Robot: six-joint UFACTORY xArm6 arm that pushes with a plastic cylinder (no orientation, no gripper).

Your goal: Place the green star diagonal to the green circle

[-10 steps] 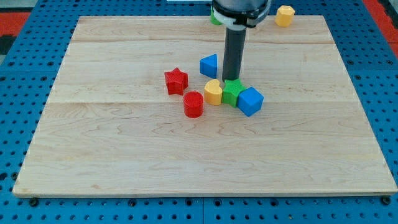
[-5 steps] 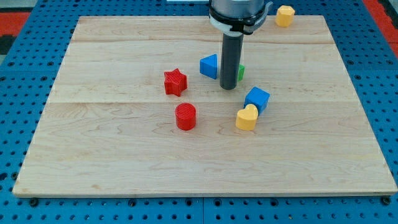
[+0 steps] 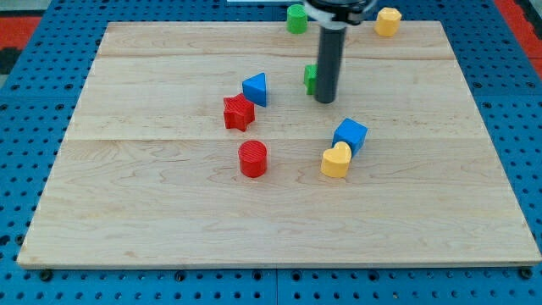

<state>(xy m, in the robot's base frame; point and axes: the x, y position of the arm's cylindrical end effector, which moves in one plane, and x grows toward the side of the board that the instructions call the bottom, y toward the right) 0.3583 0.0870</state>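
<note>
— Where's my tip (image 3: 325,101)?

— Mid-board (image 3: 169,212), touching the green star's (image 3: 311,78) right side; no gripper here, just the rod.

— And the green circle (image 3: 295,18)?

— Well above the star, at the board's top edge.

— Others?

— Blue cube (image 3: 350,135) and yellow heart (image 3: 336,159) sit below the star.
</note>
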